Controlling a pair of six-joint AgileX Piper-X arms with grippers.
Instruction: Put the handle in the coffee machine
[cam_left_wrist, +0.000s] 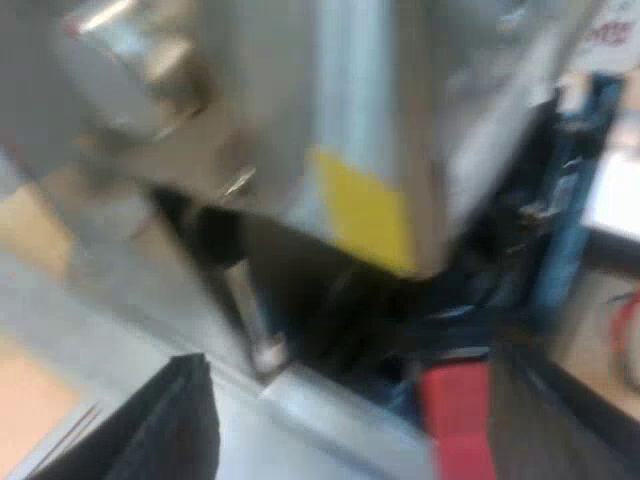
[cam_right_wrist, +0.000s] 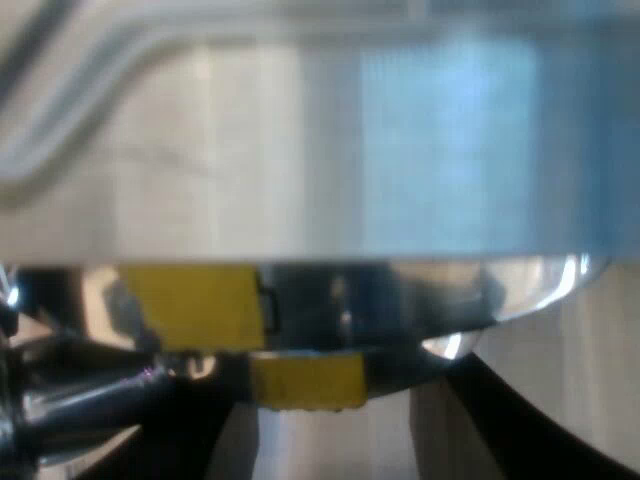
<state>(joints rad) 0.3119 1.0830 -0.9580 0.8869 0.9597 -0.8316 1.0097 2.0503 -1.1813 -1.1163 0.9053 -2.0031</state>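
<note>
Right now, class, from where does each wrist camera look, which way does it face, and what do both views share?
Left wrist view: on the left arm, close to the espresso machine, facing its metal body, a yellow label and the red handle end; the left gripper shows, black fingers apart.
Right wrist view: on the right arm, very close, facing the machine's shiny metal front.
Shared: the machine's metal body and yellow label.

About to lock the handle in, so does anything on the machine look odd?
Yellow patches, like tape, stick to the machine below its steel panel, one offset from the other. No spill or damage shows.
</note>
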